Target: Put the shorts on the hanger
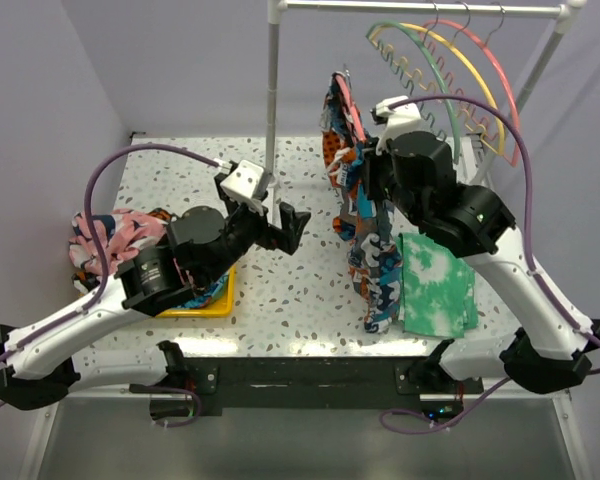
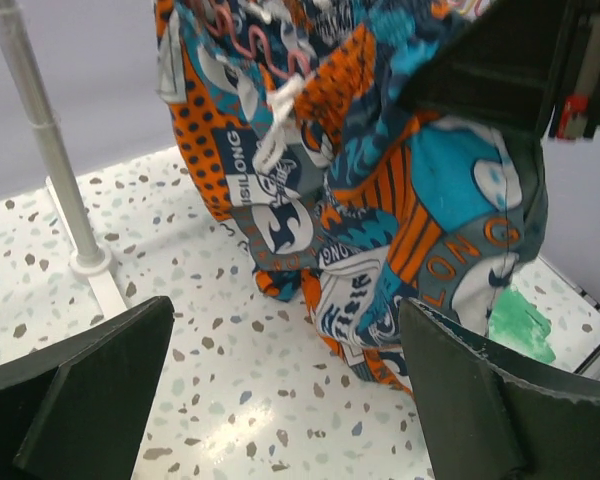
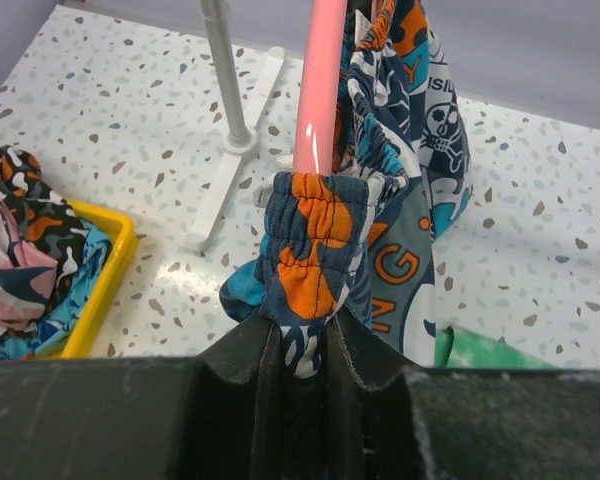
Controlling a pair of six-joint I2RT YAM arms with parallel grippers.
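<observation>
The orange, teal and navy shorts (image 1: 368, 235) hang upright in the middle of the table, their hem clear of the tabletop. A coral-pink hanger arm (image 3: 318, 90) runs up through the waistband and shows at the top of the shorts (image 1: 345, 100). My right gripper (image 3: 305, 345) is shut on the gathered waistband of the shorts (image 3: 310, 240), holding them up (image 1: 368, 170). My left gripper (image 1: 288, 225) is open and empty, left of the shorts and high over the table. In the left wrist view (image 2: 290, 400) the shorts (image 2: 380, 200) and white drawstring (image 2: 275, 130) hang just ahead.
A yellow tray (image 1: 208, 302) at the left holds a pink-and-navy garment (image 1: 115, 235). Green tie-dye cloth (image 1: 438, 285) lies right of the shorts. The rack pole (image 1: 273, 110) stands behind my left gripper. Green (image 1: 385, 28), yellow (image 1: 435, 40) and coral (image 1: 492, 62) hangers hang on the rail.
</observation>
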